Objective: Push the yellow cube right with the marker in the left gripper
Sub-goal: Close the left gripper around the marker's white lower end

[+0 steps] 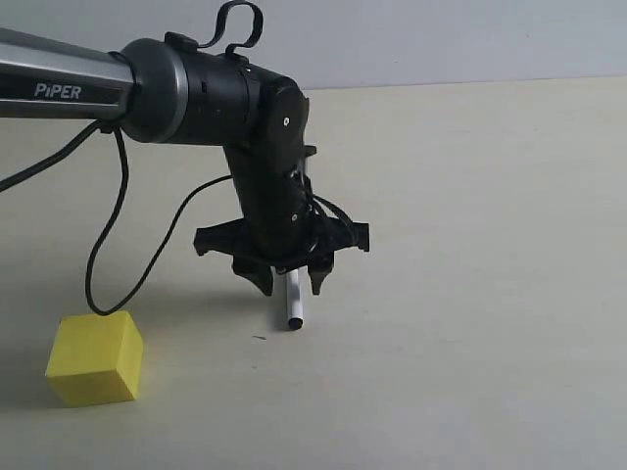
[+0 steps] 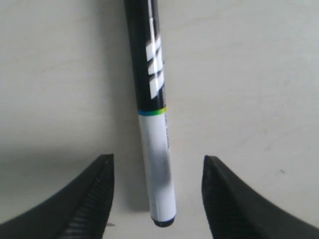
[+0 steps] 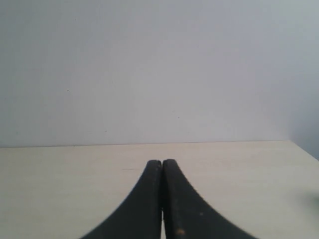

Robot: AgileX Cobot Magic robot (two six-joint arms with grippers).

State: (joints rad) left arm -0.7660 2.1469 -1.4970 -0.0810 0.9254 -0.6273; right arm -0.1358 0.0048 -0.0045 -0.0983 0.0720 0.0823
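Observation:
The marker [image 1: 293, 305] lies on the table straight under my left gripper [image 1: 292, 287], its white barrel pointing toward the camera. In the left wrist view the marker [image 2: 155, 149] runs down the gap between the two fingers of the left gripper [image 2: 157, 158], which stand wide apart and touch it on neither side. So that gripper is open and holds nothing. The yellow cube [image 1: 95, 357] sits on the table at the near left, well apart from the marker and the gripper. My right gripper [image 3: 162, 162] is shut and empty, and it does not show in the exterior view.
The left arm marked "PiPER" [image 1: 59, 90] reaches in from the upper left, with a black cable [image 1: 108, 264] looping down close to the cube. The beige table [image 1: 470, 294] ends at a pale wall [image 1: 441, 39] behind.

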